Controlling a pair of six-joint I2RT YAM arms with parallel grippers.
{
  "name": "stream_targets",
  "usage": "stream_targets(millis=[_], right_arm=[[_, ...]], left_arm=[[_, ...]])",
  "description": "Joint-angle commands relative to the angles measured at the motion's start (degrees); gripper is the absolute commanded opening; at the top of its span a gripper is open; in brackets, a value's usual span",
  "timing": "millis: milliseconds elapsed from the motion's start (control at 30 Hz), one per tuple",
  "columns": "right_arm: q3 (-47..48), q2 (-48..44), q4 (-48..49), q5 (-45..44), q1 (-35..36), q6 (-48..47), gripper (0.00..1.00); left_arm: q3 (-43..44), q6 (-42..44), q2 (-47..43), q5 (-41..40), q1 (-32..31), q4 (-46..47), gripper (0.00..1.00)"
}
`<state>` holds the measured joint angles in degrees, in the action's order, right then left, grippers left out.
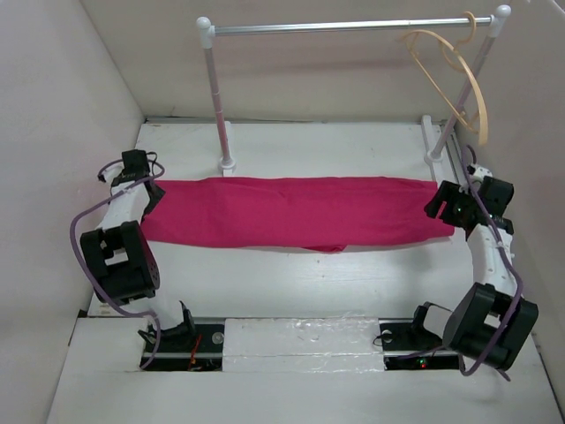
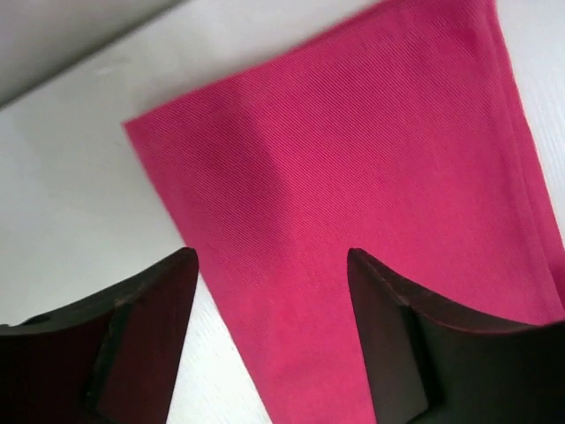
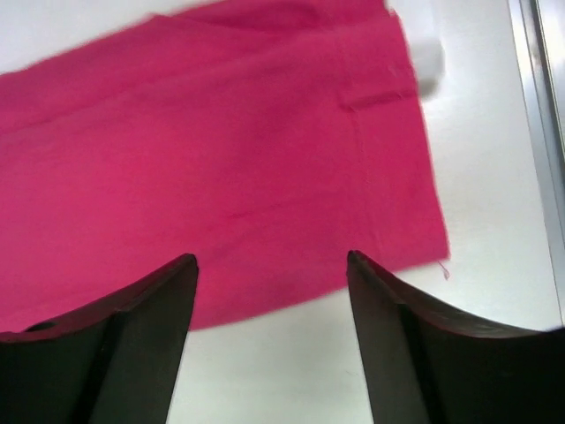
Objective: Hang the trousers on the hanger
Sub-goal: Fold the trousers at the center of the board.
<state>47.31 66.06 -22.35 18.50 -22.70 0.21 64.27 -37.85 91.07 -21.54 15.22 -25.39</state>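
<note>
Trousers [image 1: 291, 212] lie flat on the worktop [image 1: 282, 274], hanger [image 1: 481, 113] up on the rail [image 1: 353, 26], well apart. Left gripper [image 2: 274, 256] and right gripper [image 3: 274, 256] hover spread over the ends; pick-up next, I reckon: lower, pinch cloth

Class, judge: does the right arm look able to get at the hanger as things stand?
Probably yes: the hanger hangs at the right end of the rail, on that arm's side; the right gripper is open and empty, with nothing between them.
</note>
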Motion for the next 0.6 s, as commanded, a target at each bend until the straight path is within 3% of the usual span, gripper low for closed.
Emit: stream_targets(millis=[0, 133, 200, 300, 400, 500, 533, 567], right_arm=[[-3.36, 3.26, 0.99, 3.02, -6.72, 1.55, 0.75], [-5.99, 7.93, 4.32, 6.54, -11.47, 3.21, 0.79], [-8.01, 9.77, 7.39, 7.6, -13.68, 4.96, 0.79], [-7.85, 11.62, 9.51, 7.25, -13.69, 5.68, 0.79], [-6.36, 16.98, 12.23, 7.07, -13.69, 6.91, 0.75], [-5.83, 21.12, 14.61, 7.95, -13.69, 7.18, 0.49], [-5.74, 21.56, 14.61, 7.95, -13.69, 6.91, 0.14], [-5.82, 20.78, 14.35, 7.87, -13.69, 6.65, 0.01]], left_arm=[[0.96, 0.31, -4.3, 4.82, -3.7, 3.66, 0.6], [-3.0, -0.64, -9.41, 12.74, -11.33, 9.82, 0.15], [-5.89, -1.7, -8.37, 16.5, -13.11, 12.45, 0.11], [-6.35, -1.8, -4.87, 19.85, -13.11, 13.87, 0.12], [-5.39, -1.88, -0.38, 20.66, -10.31, 13.0, 0.13], [-4.25, -1.01, 4.2, 19.44, -8.11, 11.33, 0.13], [-4.15, -0.92, 5.42, 19.34, -7.32, 10.72, 0.13], [-4.33, -1.0, 5.7, 19.95, -6.27, 10.19, 0.14]])
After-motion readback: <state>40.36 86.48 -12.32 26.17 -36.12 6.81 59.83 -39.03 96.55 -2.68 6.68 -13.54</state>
